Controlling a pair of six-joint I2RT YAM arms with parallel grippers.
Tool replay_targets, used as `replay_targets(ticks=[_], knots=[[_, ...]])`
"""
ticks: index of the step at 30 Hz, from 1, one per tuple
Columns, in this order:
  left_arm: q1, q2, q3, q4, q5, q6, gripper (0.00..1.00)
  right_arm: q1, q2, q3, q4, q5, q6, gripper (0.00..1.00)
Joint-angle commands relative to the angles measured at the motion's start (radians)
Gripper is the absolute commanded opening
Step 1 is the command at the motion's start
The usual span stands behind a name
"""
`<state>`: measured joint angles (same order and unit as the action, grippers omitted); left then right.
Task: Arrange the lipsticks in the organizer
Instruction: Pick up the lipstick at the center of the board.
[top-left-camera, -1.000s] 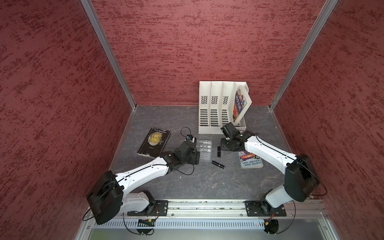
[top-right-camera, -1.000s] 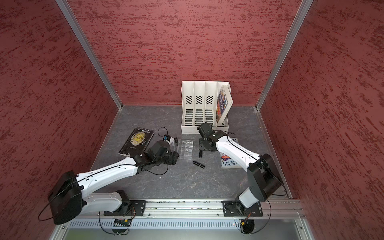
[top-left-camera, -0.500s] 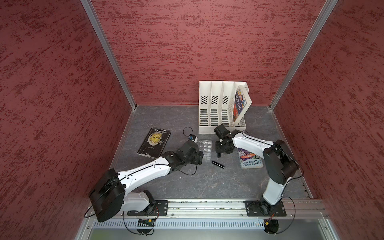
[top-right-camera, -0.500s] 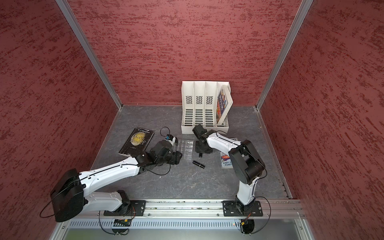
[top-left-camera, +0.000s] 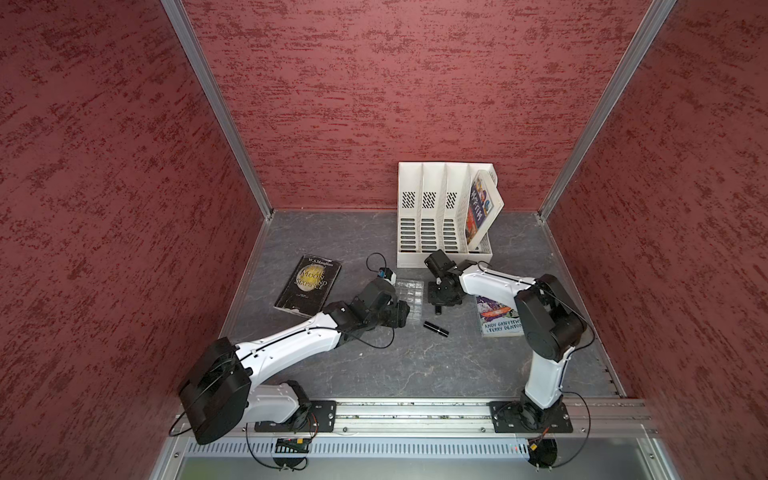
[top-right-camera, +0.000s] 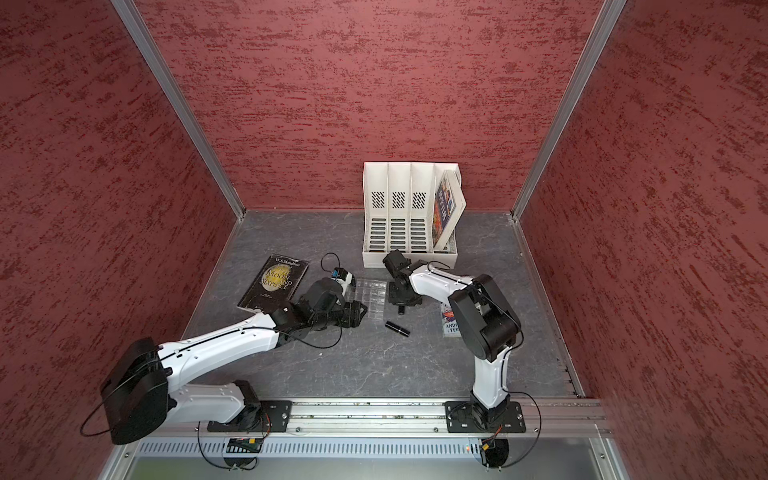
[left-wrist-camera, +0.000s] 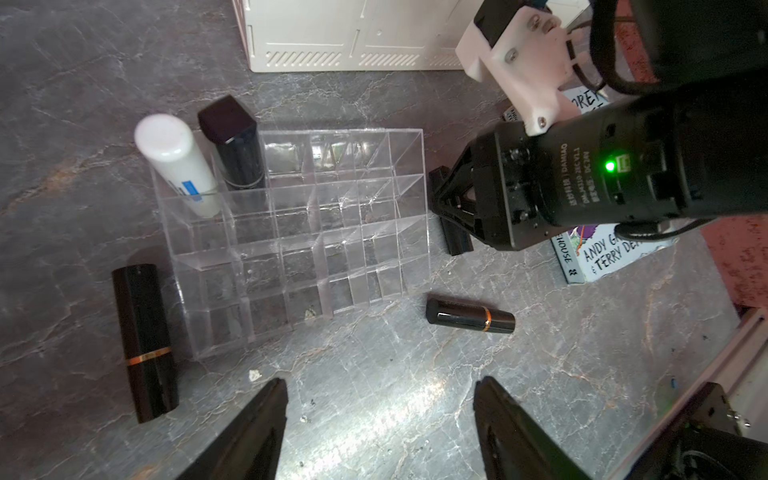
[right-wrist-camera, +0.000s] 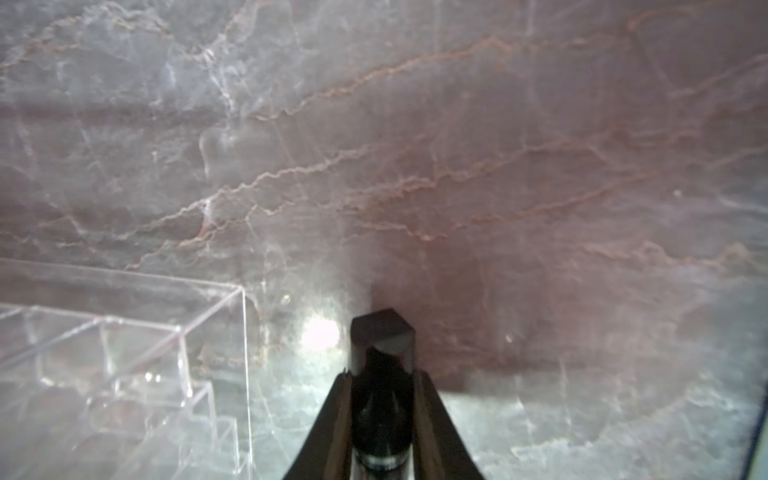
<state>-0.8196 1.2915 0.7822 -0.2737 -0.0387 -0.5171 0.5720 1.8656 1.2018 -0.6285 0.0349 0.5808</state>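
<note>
The clear organizer (left-wrist-camera: 299, 232) sits mid-table, also seen in both top views (top-left-camera: 409, 297) (top-right-camera: 370, 297). A white lipstick (left-wrist-camera: 176, 166) and a black lipstick (left-wrist-camera: 235, 141) stand in its cells. Two more black lipsticks lie on the table, one by the organizer's side (left-wrist-camera: 143, 340) and one off its corner (left-wrist-camera: 469, 318) (top-left-camera: 436, 328). My right gripper (right-wrist-camera: 382, 376) (top-left-camera: 442, 297) is shut on another black lipstick (right-wrist-camera: 382, 345), low beside the organizer. My left gripper (left-wrist-camera: 380, 382) (top-left-camera: 401, 313) hovers open and empty by the organizer's near edge.
A white slotted file rack (top-left-camera: 440, 216) stands at the back with a book (top-left-camera: 478, 208) leaning in it. A dark book (top-left-camera: 307, 282) lies to the left, and a colourful book (top-left-camera: 496, 320) lies to the right under my right arm. Red walls enclose the table.
My right gripper lowered onto the black lipstick beside the organizer and closed on it, its elbow swinging inward. My left gripper edged toward the organizer and narrowed slightly.
</note>
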Motion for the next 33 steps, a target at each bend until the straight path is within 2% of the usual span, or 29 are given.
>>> replay_targets(ticks=[1,6,10,16,28,33], knots=[[0.022,-0.012,-0.003,0.091,0.108,-0.018,0.74,-0.006,-0.166,-0.052,0.027,0.011,0.030,0.16],[0.028,-0.019,-0.069,0.321,0.330,-0.034,0.85,0.018,-0.432,-0.168,0.137,-0.074,0.113,0.14],[0.032,0.035,-0.095,0.474,0.447,-0.081,0.82,0.070,-0.550,-0.231,0.221,-0.092,0.218,0.12],[0.027,0.096,-0.083,0.573,0.524,-0.121,0.70,0.143,-0.579,-0.252,0.286,-0.074,0.289,0.11],[0.037,0.149,-0.049,0.567,0.522,-0.127,0.43,0.182,-0.591,-0.264,0.304,-0.101,0.333,0.11],[0.037,0.160,-0.026,0.533,0.506,-0.097,0.28,0.183,-0.591,-0.263,0.307,-0.113,0.338,0.13]])
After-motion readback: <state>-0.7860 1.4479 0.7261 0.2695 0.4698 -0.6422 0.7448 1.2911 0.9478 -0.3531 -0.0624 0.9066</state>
